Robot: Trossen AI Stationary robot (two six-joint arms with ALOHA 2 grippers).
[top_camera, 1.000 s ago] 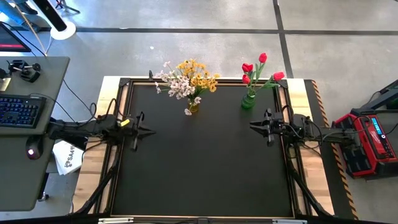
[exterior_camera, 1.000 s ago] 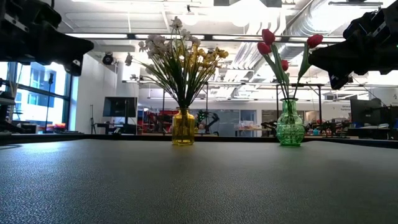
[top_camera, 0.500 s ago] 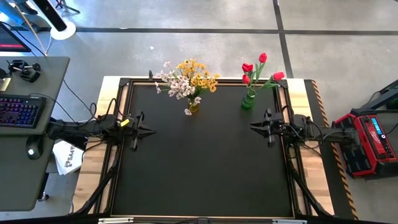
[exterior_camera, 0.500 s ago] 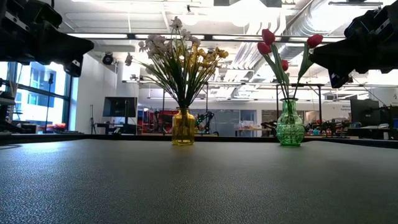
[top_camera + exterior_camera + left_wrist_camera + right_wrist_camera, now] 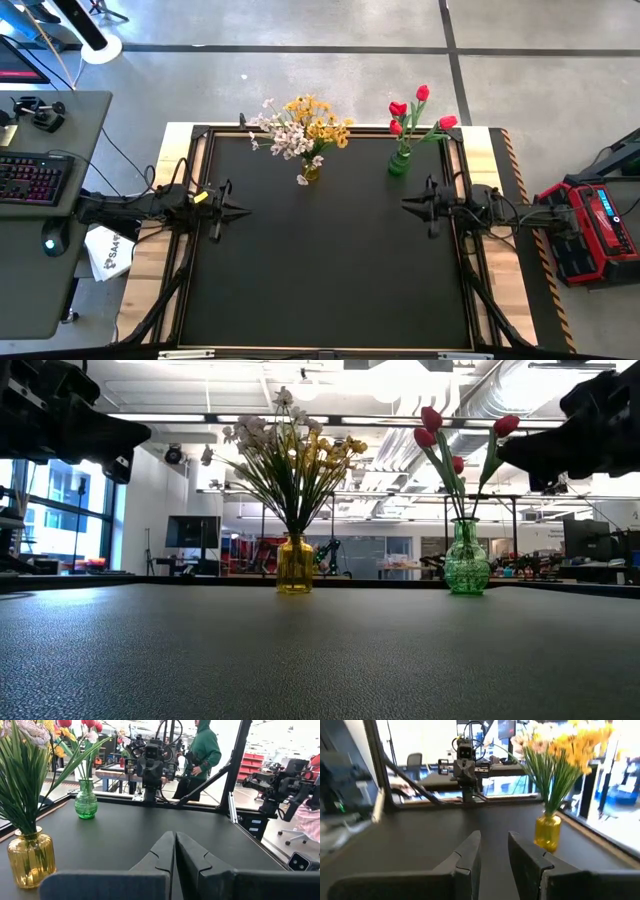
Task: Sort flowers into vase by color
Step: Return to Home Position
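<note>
A yellow glass vase [image 5: 312,172] stands at the far middle of the black mat and holds yellow blossoms [image 5: 320,115] and white-pink sprays [image 5: 285,140] by their green stems. Right of it, a green glass vase [image 5: 399,162] holds red tulip buds [image 5: 410,108]. My left gripper [image 5: 245,210] hovers level at the mat's left edge, shut, with its fingers together [image 5: 175,837]. At the mat's right edge my right gripper [image 5: 405,203] also hovers level, a narrow gap between its fingertips [image 5: 494,836] and nothing in it. Both are well short of the vases.
The black mat [image 5: 320,270] lies bare across its middle and near half, inside a dark frame. A desk with a keyboard [image 5: 30,180] stands off the table's left, and a red device [image 5: 590,225] off its right. A person in a green hoodie [image 5: 202,750] stands beyond the table.
My right gripper has rolled a little about its own pointing line while staying in place. Its outline in the low view has changed. Vases and flowers have not moved.
</note>
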